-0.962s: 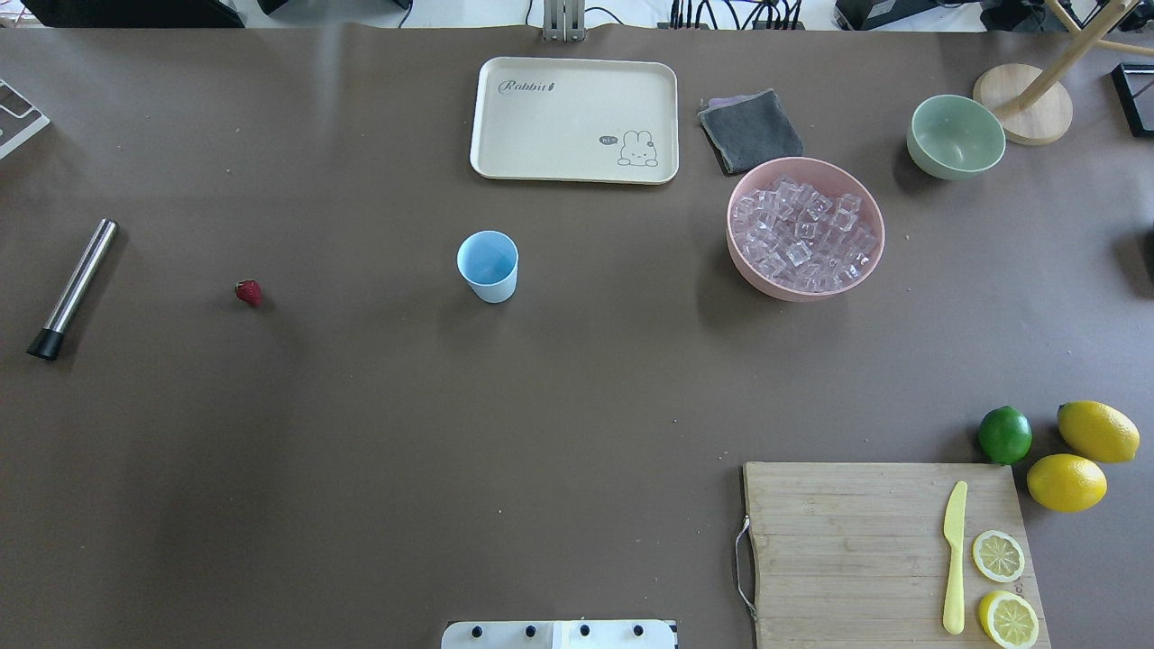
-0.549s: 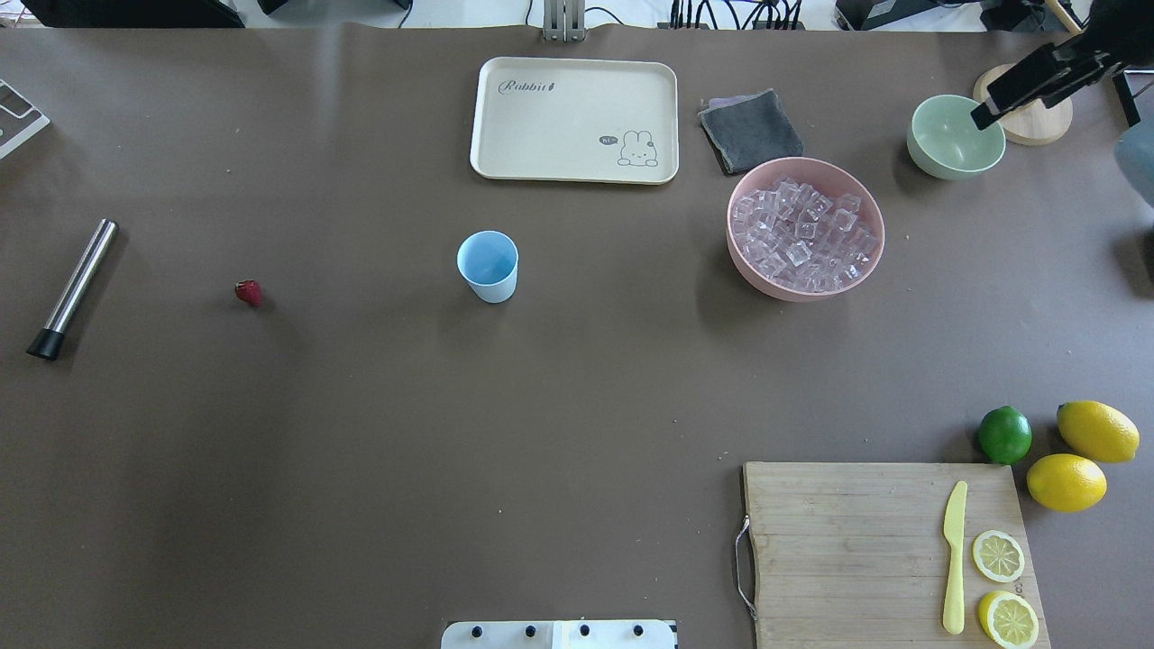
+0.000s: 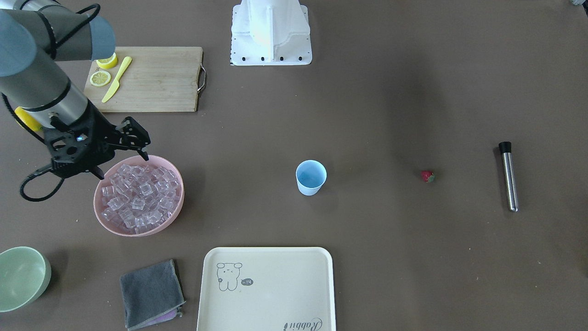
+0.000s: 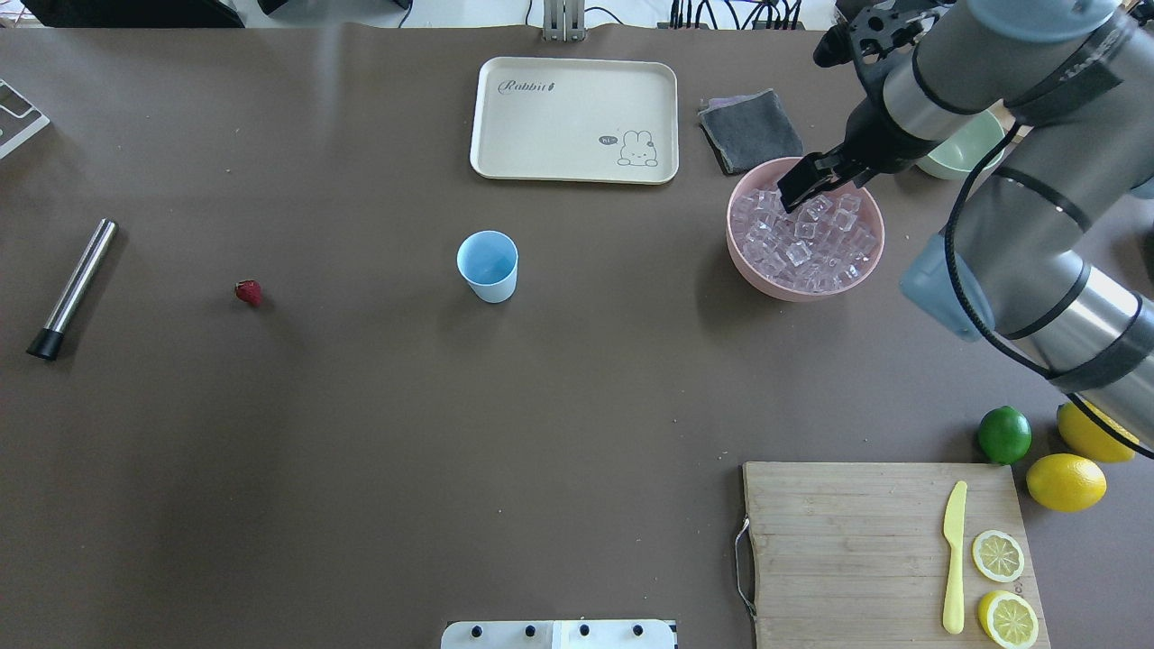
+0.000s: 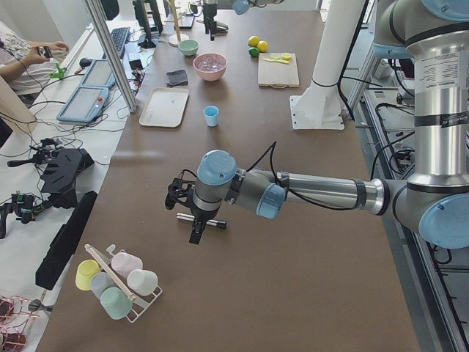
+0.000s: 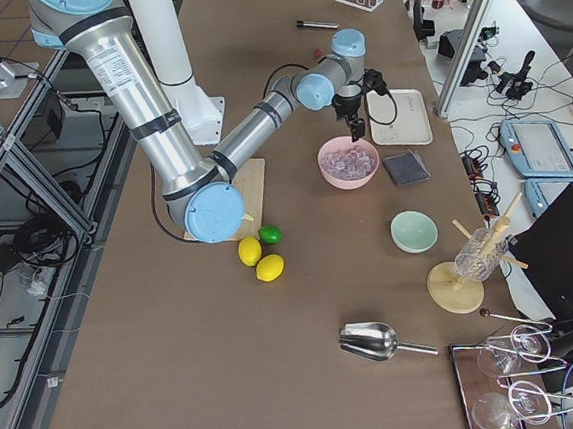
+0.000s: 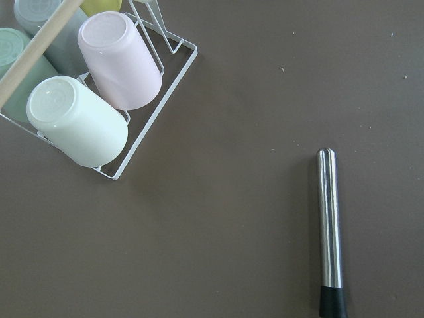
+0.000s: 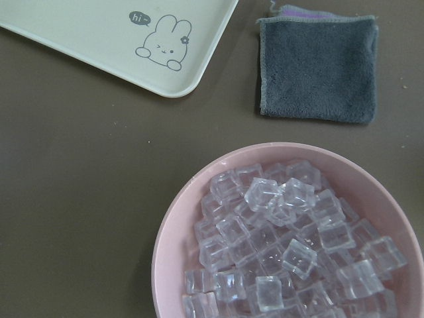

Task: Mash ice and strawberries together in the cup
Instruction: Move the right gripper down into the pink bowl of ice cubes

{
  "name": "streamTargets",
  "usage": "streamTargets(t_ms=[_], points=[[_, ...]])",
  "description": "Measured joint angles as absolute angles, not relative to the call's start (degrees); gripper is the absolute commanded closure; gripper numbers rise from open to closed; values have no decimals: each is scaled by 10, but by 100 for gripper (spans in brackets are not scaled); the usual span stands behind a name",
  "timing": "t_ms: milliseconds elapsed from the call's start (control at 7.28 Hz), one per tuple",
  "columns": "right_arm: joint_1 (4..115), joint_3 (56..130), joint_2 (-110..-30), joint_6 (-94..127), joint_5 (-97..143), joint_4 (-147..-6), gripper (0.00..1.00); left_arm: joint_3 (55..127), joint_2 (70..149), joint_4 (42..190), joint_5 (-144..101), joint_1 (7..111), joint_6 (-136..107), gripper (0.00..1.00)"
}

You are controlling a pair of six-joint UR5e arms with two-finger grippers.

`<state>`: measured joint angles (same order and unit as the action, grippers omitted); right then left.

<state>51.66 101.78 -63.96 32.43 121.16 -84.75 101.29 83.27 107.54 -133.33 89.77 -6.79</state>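
Front view: my right fingers (image 3: 124,167) hang spread over the bowl (image 3: 180,202) of ice (image 3: 138,197) — nothing gripped. The cup (image 3: 311,177) stands mid-way along the bench (image 3: 390,92), the strawberry (image 3: 427,176) well apart from it, nearer the muddler (image 3: 509,177). Left-end view: my left fingers (image 5: 194,233) hover over that muddler — spread or clenched, I cannot tell. Right wrist: ice heaped in the bowl, cloth (image 8: 319,69) beyond.

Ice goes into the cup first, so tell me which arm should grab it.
Right. The right gripper hangs open over the pink bowl of ice; the left gripper is at the table's far end, near the steel muddler.
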Motion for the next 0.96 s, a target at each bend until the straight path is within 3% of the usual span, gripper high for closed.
streamTargets(t_ms=[962], points=[[490, 875, -626, 313, 1177, -718, 13, 1002, 831, 1081, -1334, 897, -68, 3]])
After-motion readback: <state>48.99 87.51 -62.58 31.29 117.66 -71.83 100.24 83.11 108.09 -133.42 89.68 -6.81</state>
